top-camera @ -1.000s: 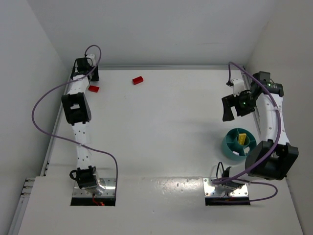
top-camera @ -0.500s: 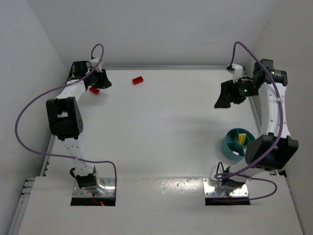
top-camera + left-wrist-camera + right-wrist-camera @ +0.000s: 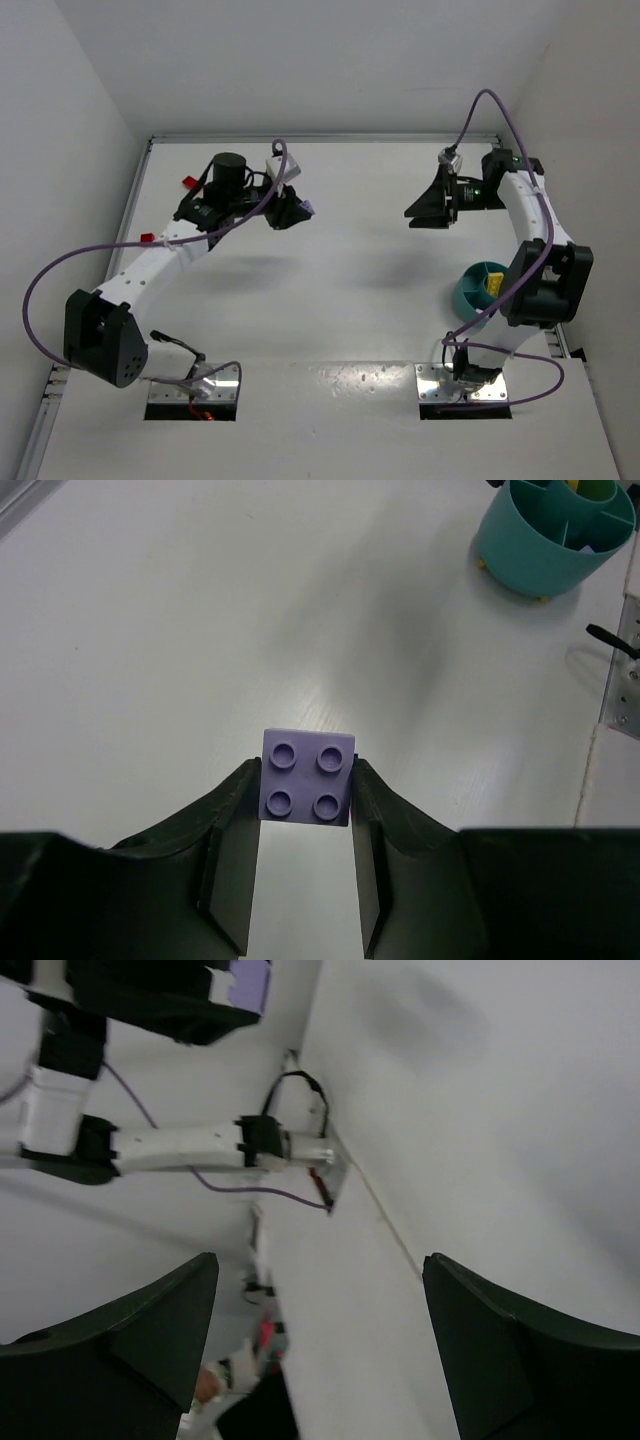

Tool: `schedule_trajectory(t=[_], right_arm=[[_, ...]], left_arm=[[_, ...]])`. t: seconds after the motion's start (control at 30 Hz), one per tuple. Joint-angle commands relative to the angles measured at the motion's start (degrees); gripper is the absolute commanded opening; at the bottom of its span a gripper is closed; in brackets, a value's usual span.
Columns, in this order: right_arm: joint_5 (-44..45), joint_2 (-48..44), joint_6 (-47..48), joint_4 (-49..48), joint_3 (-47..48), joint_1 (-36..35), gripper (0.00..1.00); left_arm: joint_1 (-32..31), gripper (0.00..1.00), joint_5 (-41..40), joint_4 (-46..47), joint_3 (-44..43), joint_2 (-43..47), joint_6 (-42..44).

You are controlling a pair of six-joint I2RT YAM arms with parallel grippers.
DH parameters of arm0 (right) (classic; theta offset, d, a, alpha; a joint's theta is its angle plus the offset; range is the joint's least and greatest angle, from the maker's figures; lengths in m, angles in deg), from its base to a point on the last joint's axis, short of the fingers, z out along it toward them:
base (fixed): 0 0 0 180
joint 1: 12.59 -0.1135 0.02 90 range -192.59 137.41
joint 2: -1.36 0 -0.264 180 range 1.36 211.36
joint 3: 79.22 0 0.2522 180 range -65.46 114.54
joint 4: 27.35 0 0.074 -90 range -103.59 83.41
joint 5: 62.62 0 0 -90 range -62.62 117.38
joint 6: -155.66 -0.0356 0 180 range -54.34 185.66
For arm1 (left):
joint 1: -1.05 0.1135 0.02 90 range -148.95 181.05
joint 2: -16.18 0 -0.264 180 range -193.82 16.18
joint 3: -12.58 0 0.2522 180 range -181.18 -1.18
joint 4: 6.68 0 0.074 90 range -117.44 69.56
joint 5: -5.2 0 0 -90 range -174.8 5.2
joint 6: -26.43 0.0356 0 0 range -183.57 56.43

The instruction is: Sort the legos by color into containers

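My left gripper (image 3: 292, 208) hangs over the middle of the table, shut on a purple lego (image 3: 308, 777) with four studs facing up; the same lego (image 3: 306, 210) shows in the top view. Two red legos lie at the far left, one (image 3: 187, 183) near the back and one (image 3: 146, 238) by the table's left edge. The teal container (image 3: 478, 296) stands at the right by the right arm's base, with a yellow lego (image 3: 495, 283) in one compartment. It is also in the left wrist view as a teal container (image 3: 530, 550) far ahead. My right gripper (image 3: 418, 212) is open, empty, pointing left.
White walls close in the table on the left, back and right. The left arm's purple cable (image 3: 45, 270) loops out over the left side. The right arm's cable (image 3: 490, 100) arches above the back right. Metal base plates (image 3: 465, 385) sit at the near edge.
The left arm has swung from the back left corner to the table's middle, carrying the purple lego. The right gripper has moved left and back, away from the container.
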Motion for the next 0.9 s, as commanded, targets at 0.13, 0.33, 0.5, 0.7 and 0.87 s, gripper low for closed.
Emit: schedule_trajectory(t=[0.13,0.33,0.5,0.7,0.87], right_arm=[[-14.1,0.2,-15.6,-12.7,-5.7,-3.7,0.83],[-12.1,3.3,-12.6,-10.3,-2.7,-7.4,0.75],[-12.1,4.0,-11.4,-9.5,-2.3,-9.4,0.72],[-12.1,3.5,-12.1,-9.9,-2.5,-12.0,0.72],[-11.1,2.2,-11.5,-9.9,-2.5,-14.9,0.72]], left_arm=[[-11.4,0.02,-8.4,-1.3,-2.0,0.5,1.5],[-21.3,0.02,-13.4,-3.3,-7.9,-3.4,2.2],[-24.4,0.02,-15.0,-4.3,-13.3,-7.1,2.9],[-27.1,0.02,-15.0,-5.4,-18.4,-10.6,2.9],[-28.9,0.02,-15.0,-5.4,-21.1,-13.3,2.9]])
